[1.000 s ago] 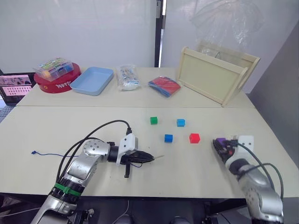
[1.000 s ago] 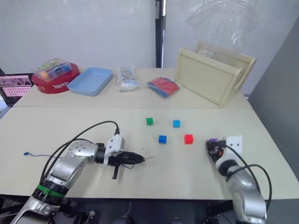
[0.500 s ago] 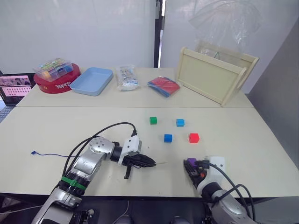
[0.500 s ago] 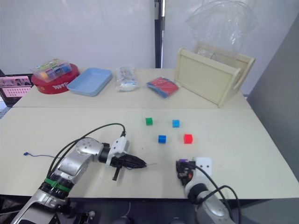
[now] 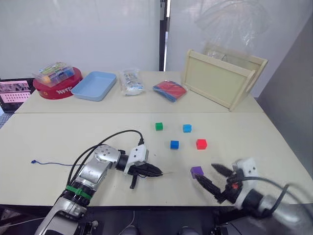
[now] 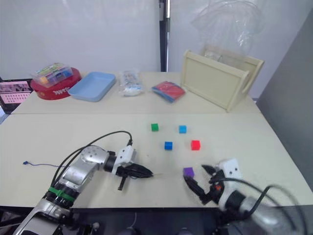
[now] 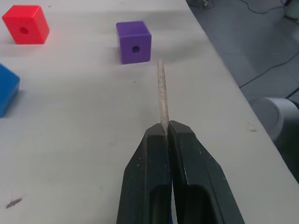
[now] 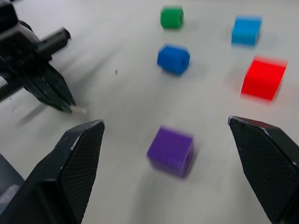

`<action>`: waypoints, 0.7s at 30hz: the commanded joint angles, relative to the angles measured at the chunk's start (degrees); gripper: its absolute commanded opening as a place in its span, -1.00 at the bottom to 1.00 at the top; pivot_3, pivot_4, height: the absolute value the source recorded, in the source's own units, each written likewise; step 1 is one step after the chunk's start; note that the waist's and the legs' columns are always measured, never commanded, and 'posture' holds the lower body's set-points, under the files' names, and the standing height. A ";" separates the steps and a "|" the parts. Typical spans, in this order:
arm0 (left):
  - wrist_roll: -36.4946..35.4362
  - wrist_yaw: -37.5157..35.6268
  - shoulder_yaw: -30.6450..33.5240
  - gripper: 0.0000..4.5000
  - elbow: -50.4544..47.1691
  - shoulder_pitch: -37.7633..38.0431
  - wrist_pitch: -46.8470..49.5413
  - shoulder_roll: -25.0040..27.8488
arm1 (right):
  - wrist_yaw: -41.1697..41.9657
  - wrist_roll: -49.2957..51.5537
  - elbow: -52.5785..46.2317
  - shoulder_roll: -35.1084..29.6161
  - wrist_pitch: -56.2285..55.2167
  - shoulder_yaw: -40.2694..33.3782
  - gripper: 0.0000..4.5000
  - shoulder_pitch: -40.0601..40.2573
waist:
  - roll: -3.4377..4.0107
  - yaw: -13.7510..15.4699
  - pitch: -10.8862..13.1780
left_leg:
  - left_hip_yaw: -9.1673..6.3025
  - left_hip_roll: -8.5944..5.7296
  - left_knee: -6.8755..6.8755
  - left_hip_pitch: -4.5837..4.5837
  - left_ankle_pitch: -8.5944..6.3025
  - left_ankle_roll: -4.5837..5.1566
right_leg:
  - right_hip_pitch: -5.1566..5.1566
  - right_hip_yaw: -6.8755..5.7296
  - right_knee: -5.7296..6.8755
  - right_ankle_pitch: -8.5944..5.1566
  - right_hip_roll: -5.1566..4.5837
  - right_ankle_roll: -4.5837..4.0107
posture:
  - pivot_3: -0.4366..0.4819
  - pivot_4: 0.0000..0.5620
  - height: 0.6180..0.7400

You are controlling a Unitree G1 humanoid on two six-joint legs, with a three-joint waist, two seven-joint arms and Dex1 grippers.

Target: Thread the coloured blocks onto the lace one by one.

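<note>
Purple block (image 5: 197,171) sits free near the counter's (image 5: 44,134) front edge, between the right gripper's (image 5: 214,177) wide-apart fingers. The left gripper's (image 5: 155,172) fingers are clamped on the lace's (image 7: 161,95) pale tip, aimed toward that block.

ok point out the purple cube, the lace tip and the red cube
purple cube (image 7: 135,42), left wrist view, front face by its hole
lace tip (image 7: 161,95), left wrist view, mid shaft
red cube (image 5: 201,144), left eye view, top face
</note>
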 commanded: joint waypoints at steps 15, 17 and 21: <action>1.13 3.97 -1.10 -1.00 -9.01 3.47 1.52 1.16 | 35.95 -30.71 29.00 -14.32 -26.69 31.69 0.98 -28.79 | -0.07 0.17 0.03 | 0.00 -0.03 0.02 -0.14 -0.02 0.04 | -0.01 -0.07 -0.16 0.00 -0.08 0.00 | -0.05 -0.47 1.00; 1.41 3.93 -1.51 -1.00 -8.87 3.11 1.44 1.00 | 36.30 -33.48 31.52 -13.20 -28.57 33.32 0.98 -29.89 | -0.07 0.21 0.03 | 0.00 -0.03 0.01 -0.12 -0.02 0.03 | 0.00 -0.07 -0.16 0.00 -0.08 0.00 | -0.05 -0.47 1.00; 1.65 4.39 -1.45 -1.00 -8.37 2.45 1.48 0.75 | 37.22 -34.15 34.51 -10.78 -29.44 33.88 0.54 -31.18 | -0.07 0.19 0.03 | 0.00 -0.04 0.02 -0.14 -0.02 0.03 | -0.02 -0.07 -0.15 0.00 -0.09 0.00 | -0.05 -0.47 1.00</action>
